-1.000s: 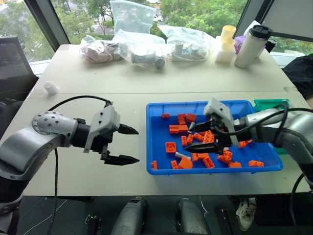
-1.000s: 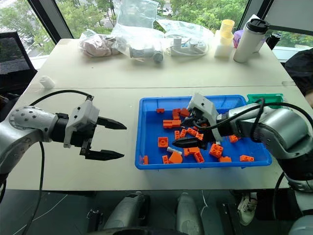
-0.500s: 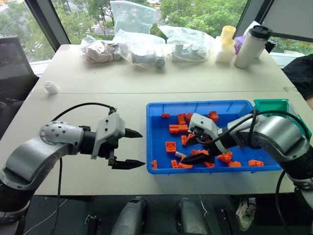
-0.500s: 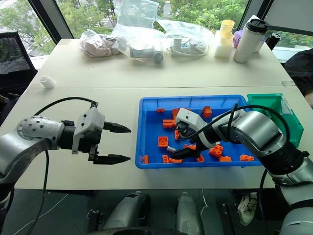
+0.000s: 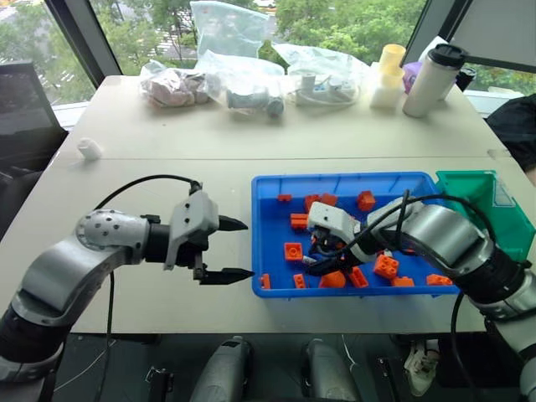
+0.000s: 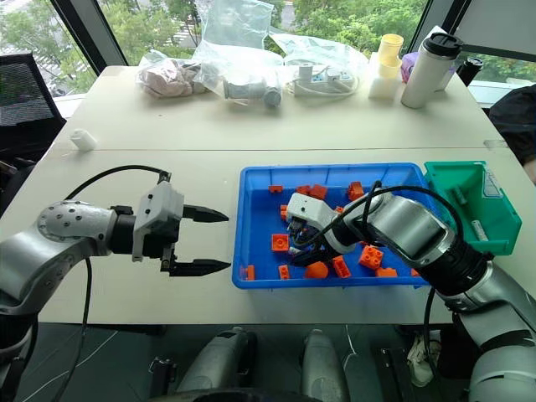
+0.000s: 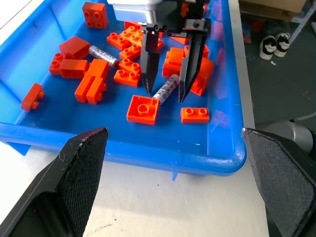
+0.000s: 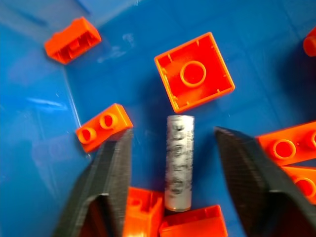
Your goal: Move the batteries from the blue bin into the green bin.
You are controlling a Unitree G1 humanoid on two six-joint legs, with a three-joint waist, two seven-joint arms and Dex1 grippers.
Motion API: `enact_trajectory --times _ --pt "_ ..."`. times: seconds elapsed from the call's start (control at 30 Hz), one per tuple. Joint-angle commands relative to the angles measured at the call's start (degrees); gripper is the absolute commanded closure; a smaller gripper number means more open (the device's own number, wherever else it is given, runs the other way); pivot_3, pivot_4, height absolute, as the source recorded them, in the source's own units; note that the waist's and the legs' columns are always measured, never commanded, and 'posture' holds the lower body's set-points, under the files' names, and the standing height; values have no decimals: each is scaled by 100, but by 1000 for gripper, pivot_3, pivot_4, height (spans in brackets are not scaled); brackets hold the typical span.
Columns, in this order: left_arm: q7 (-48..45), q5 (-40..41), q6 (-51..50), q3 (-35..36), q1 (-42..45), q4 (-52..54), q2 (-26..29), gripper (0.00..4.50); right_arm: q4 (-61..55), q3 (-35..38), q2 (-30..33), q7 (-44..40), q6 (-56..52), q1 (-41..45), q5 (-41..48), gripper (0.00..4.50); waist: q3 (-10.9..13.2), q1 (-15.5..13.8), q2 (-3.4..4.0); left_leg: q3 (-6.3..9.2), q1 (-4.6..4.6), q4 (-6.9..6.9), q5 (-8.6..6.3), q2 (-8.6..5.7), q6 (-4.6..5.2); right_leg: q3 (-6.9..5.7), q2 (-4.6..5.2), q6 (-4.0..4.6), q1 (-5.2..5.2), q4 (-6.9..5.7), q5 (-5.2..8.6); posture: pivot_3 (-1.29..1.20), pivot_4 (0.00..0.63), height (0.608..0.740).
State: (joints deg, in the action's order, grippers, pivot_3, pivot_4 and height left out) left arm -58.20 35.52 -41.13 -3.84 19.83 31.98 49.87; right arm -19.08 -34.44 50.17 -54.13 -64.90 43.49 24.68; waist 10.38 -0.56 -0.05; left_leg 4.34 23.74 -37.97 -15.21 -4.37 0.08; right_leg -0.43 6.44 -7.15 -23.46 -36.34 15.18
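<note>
Right gripper (image 7: 168, 94) straddles one battery (image 8: 178, 162) lying on the floor of the blue bin (image 5: 268, 251) among orange bricks (image 5: 386, 266), fingers near it but not yet pinching, another battery (image 7: 103, 56) waits nearby, and the green bin (image 6: 456, 188) beside the blue bin already has one in it.

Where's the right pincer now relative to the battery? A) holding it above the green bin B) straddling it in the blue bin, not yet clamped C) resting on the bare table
B: the right pincer has a finger on each side of the battery lying in the blue bin, with gaps showing.
</note>
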Motion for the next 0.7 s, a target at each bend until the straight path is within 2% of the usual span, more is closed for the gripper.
enact_trajectory --times 0.03,0.07,0.17,0.23,0.37,0.43,0.47,0.53,0.63,0.7 --pt "66 -23 70 22 38 112 -38 0 -260 -243 12 -73 100 -39 -273 4091 -1 1 -1 0 0 0 0 0 0 0 -1 0 0 0 0 0 150 740" --pt "73 -29 69 20 46 110 -50 0 -293 -223 -23 -77 82 -50 -288 4453 -1 1 -1 0 0 0 0 0 0 0 -1 0 0 0 0 0 150 740" --pt "80 -29 67 16 60 104 -48 0 -321 -47 -131 -49 37 -26 -295 4490 -1 3 -1 0 0 0 0 0 -1 0 -1 0 0 -1 0 0 150 740" --pt "65 -21 59 12 72 94 -35 0 -313 384 -127 -91 29 47 -150 4490 -1 5 -1 0 -1 0 1 0 -1 1 -1 0 0 -1 0 0 150 740" --pt "113 84 59 101 110 12 -152 0 -177 1654 -211 -61 -477 131 446 4490 0 -16 0 0 0 0 1 0 -1 1 -2 0 1 -2 0 0 150 740" --pt "295 58 142 65 386 -306 -515 0 109 2908 -319 317 -959 196 651 4490 0 -40 -1 1 -1 0 1 -2 -1 0 -1 0 3 -2 0 0 150 740" --pt "344 23 170 47 479 -412 -641 0 172 3293 -351 458 -1113 201 710 4490 0 -50 -1 4 -1 -4 0 -4 0 0 -2 -1 5 -2 -1 0 150 740" --pt "502 -76 250 -21 772 -732 -1014 0 175 4132 -358 724 -1154 73 771 4490 -1 -73 -3 4 0 -6 1 -6 -1 0 -1 -7 6 -3 -5 0 150 740" --pt "500 -257 465 -263 1254 -1249 -1527 0 196 5421 -396 1352 -502 -387 485 4490 -4 -117 -7 2 0 -6 3 -9 -4 -1 -1 -9 7 -2 -5 0 150 740" --pt "343 -430 703 -470 1571 -1626 -1788 0 97 5954 -122 1559 -308 -938 264 4490 -4 -154 -7 -4 0 -5 3 -11 -4 0 -1 -9 6 -1 -6 0 150 740"
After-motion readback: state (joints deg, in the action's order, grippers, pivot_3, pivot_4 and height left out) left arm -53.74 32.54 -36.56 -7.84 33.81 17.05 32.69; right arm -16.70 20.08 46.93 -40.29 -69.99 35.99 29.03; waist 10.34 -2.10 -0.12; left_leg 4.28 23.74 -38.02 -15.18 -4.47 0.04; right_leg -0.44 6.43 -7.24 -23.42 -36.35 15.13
